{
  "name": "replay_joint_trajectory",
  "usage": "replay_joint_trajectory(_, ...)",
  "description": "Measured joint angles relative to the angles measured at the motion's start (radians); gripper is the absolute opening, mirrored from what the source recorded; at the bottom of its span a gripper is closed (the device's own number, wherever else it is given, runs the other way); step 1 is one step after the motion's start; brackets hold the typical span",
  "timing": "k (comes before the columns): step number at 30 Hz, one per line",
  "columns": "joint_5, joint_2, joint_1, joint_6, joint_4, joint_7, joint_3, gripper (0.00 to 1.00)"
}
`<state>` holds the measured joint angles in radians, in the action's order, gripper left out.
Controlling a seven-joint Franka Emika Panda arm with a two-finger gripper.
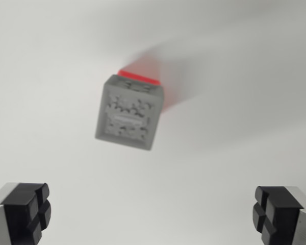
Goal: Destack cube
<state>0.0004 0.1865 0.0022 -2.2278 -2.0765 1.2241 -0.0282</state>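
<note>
A grey cube [127,113] with a patterned top face sits on top of a red cube [141,75], of which only a strip shows past its far edge. The stack stands on a white surface in the upper middle of the wrist view, slightly blurred. My gripper [153,214] is open, with its black fingertips [28,212] at the bottom corners of the view, wide apart and nothing between them. The stack lies ahead of the fingers, a little toward the wrist view's left of centre.
The white tabletop [234,153] fills the view around the stack. A soft shadow [194,76] stretches from the cubes toward the wrist view's upper right.
</note>
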Motion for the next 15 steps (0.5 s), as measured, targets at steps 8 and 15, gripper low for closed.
replay_joint_trajectory(8,-0.001,0.028,0.036,-0.089,-0.038,0.178,0.000,1.00)
replay_joint_trajectory(15,-0.005,0.064,0.055,-0.156,-0.059,0.255,0.001,1.00)
